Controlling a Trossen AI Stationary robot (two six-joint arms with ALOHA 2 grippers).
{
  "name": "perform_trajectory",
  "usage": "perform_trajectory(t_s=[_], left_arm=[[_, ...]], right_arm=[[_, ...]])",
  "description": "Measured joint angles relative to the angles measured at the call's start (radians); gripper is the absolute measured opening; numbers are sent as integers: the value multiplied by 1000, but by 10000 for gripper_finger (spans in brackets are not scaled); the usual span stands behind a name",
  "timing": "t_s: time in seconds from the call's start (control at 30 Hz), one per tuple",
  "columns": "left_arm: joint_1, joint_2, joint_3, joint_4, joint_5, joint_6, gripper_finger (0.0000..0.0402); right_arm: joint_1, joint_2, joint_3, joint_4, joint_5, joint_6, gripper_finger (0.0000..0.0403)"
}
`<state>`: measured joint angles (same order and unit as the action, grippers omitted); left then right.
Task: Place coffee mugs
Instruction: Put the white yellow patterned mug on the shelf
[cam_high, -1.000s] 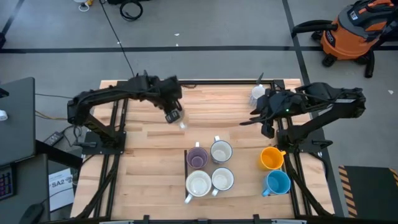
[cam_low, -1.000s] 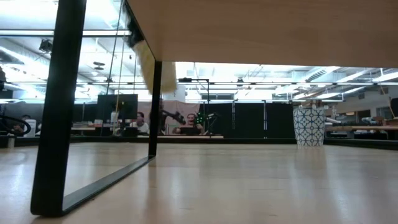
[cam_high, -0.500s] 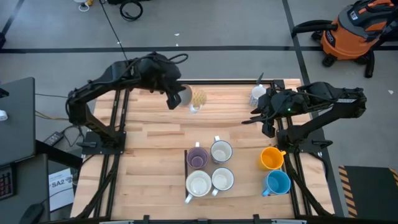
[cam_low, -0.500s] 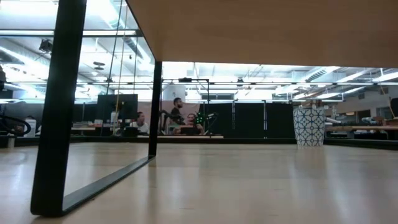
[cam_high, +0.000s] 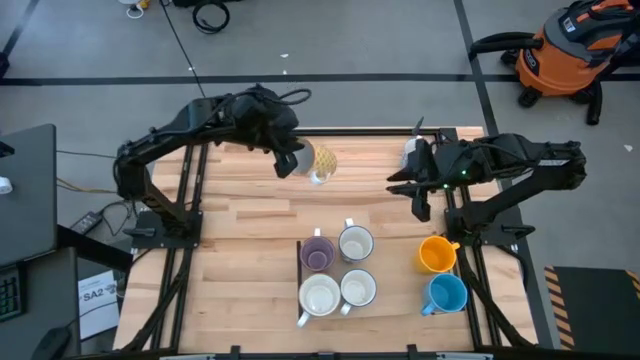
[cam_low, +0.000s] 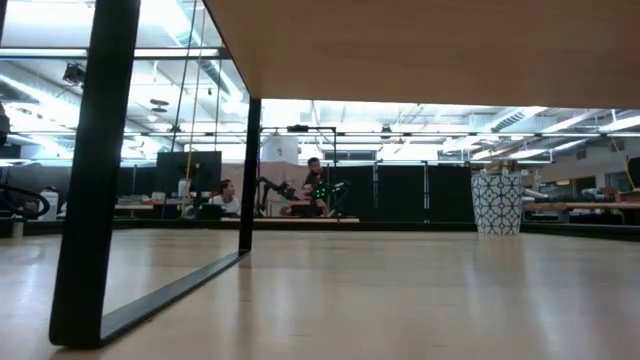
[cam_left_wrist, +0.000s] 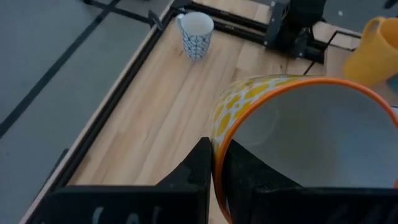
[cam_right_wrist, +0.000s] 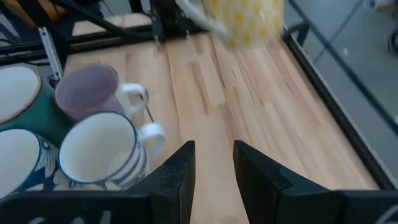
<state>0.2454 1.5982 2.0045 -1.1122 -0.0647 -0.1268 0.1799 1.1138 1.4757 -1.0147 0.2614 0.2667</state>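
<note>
A mug with a yellow pattern and an orange rim (cam_high: 320, 161) hangs above the far middle of the table, with my left gripper (cam_high: 297, 160) shut on it. Four mugs stand grouped at the near middle: a purple one (cam_high: 318, 253) and three white ones (cam_high: 355, 243). An orange mug (cam_high: 437, 254) and a blue mug (cam_high: 446, 294) stand near the right edge. A blue-patterned white mug (cam_left_wrist: 196, 31) stands at the far right. My right gripper (cam_right_wrist: 214, 168) hovers open above the right side and holds nothing. My left gripper pinches the yellow mug's rim (cam_left_wrist: 219, 134), one finger (cam_left_wrist: 198, 168) outside the wall and the other (cam_left_wrist: 249, 171) inside the mouth. The fingers come slanting down from the table's left. The mug is lifted clear of the table and tilted.
Bare wood (cam_high: 240, 250) lies at the near left and between the held mug and the mug group. A black frame rail (cam_left_wrist: 118, 99) runs along the table's far edge. An orange vacuum (cam_high: 570, 50) stands on the floor beyond the table. People sit far off in the low view.
My left gripper has risen higher over the table and tipped closer to level, carrying the yellow mug up and a little toward the far edge. For the last half second it has kept moving.
</note>
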Motion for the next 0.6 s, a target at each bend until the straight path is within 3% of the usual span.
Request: perform_trajectory(t_s=[0.23, 0.6], left_arm=[[4, 118, 0, 15, 33, 15, 30], [-5, 313, 0, 69, 43, 15, 34]], right_arm=[[0, 30, 0, 110, 6, -102, 115], [0, 33, 0, 77, 6, -110, 115]])
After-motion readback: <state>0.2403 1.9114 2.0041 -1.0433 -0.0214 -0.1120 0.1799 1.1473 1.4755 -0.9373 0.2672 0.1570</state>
